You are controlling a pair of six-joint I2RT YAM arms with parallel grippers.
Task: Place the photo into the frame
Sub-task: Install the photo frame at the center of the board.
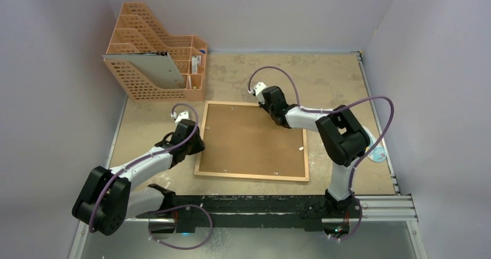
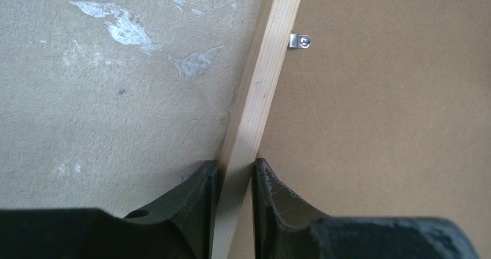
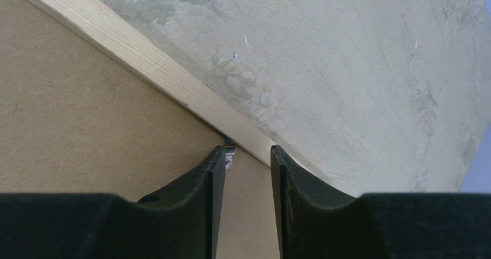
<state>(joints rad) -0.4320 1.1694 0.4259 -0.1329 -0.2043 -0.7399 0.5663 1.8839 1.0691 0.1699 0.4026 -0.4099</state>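
The frame (image 1: 252, 177) lies flat in the middle of the table, its back up, with a brown backing board (image 1: 249, 140) filling it. The photo is out of view. My left gripper (image 1: 200, 140) is at the frame's left rail; in the left wrist view it (image 2: 235, 165) is shut on the light-wood rail (image 2: 263, 79), one finger on each side. A metal clip (image 2: 300, 40) sits further along that rail. My right gripper (image 1: 262, 99) is at the frame's far edge. Its jaws (image 3: 248, 150) stand open over the rail's (image 3: 133, 53) inner edge, with a small metal clip (image 3: 230, 152) beside the left fingertip.
An orange file rack (image 1: 153, 68) stands at the back left with a pale panel (image 1: 165, 70) leaning in it. A small light-blue disc (image 1: 377, 153) lies by the right arm. A black rail (image 1: 249, 204) runs along the near edge.
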